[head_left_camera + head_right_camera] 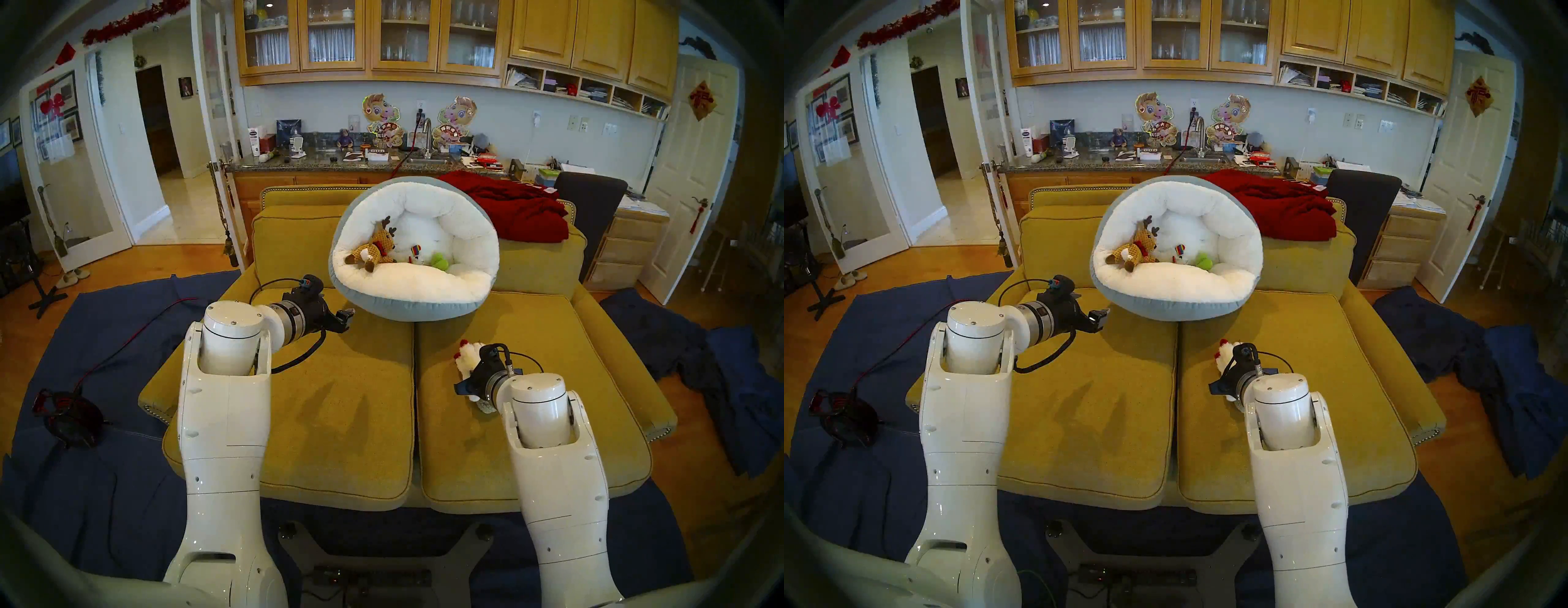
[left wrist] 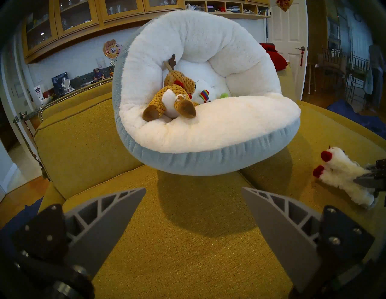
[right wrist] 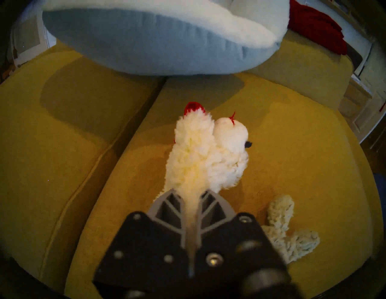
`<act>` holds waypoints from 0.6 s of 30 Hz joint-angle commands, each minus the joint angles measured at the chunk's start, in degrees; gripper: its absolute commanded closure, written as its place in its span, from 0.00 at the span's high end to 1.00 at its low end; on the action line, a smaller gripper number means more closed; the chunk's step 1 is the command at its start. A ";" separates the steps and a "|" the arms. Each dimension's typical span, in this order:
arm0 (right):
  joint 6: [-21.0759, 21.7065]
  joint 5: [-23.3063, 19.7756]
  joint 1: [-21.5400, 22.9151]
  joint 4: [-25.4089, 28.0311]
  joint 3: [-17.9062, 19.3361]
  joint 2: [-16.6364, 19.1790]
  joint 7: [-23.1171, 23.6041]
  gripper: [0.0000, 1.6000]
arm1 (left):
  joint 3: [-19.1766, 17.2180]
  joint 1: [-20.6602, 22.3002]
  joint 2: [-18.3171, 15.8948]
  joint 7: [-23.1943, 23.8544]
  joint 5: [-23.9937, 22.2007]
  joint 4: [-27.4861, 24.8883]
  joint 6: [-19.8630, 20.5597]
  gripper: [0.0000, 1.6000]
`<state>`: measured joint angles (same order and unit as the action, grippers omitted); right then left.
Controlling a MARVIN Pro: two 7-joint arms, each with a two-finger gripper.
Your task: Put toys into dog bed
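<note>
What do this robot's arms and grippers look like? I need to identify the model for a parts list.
Both arms are glossy white, built of rounded cylindrical segments. Each ends in a silver metal ring, then a black wrist block with a looping black cable. The left gripper and right gripper have grey, wedge-shaped fingers with open triangular ribbing, bolted to black brackets with silver screws.

You see a mustard-yellow sofa (image 1: 331, 407), a dog bed (image 1: 424, 303) white inside and pale grey-blue outside, a brown knitted reindeer (image 1: 373, 250), a lime-green cactus (image 1: 440, 261), a fluffy white toy (image 3: 200, 158) with red tips, a red blanket (image 1: 513, 208).
</note>
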<state>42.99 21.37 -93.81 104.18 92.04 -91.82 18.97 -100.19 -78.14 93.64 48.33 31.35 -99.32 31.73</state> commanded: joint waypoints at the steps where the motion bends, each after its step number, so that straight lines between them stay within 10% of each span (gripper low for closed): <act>1: -1.69 -2.15 3.17 6.21 1.89 1.05 2.18 0.00 | 0.01 1.99 -0.07 0.06 -0.39 -1.51 -0.40 1.00; 18: -2.85 -3.99 12.66 5.12 1.70 4.96 6.69 0.00 | 0.05 1.91 -0.05 -0.06 -0.34 -1.45 -0.38 1.00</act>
<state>41.57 17.51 -88.38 108.13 95.12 -88.69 24.98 -100.18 -78.15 93.64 48.24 31.35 -99.30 31.73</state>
